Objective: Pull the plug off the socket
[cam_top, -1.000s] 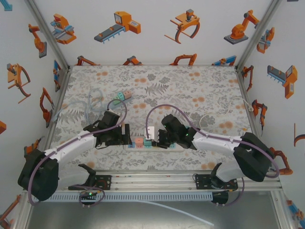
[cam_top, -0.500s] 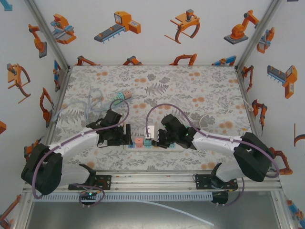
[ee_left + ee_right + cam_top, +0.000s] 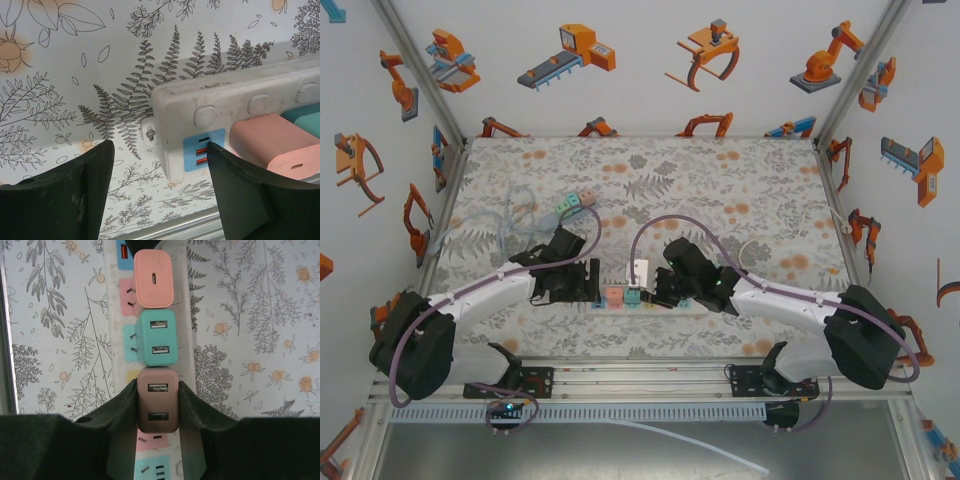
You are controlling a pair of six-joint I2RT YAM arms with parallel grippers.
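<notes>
Right hand (image 3: 157,390) clamped on brown plug (image 3: 158,415), which sits in power strip (image 3: 111,340) on counter (image 3: 720,180), beside teal plug (image 3: 156,337). Left hand (image 3: 160,155) partly open at strip's end, holding nothing.

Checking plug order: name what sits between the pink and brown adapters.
A teal two-port USB adapter, plugged into the power strip; right wrist view.
</notes>
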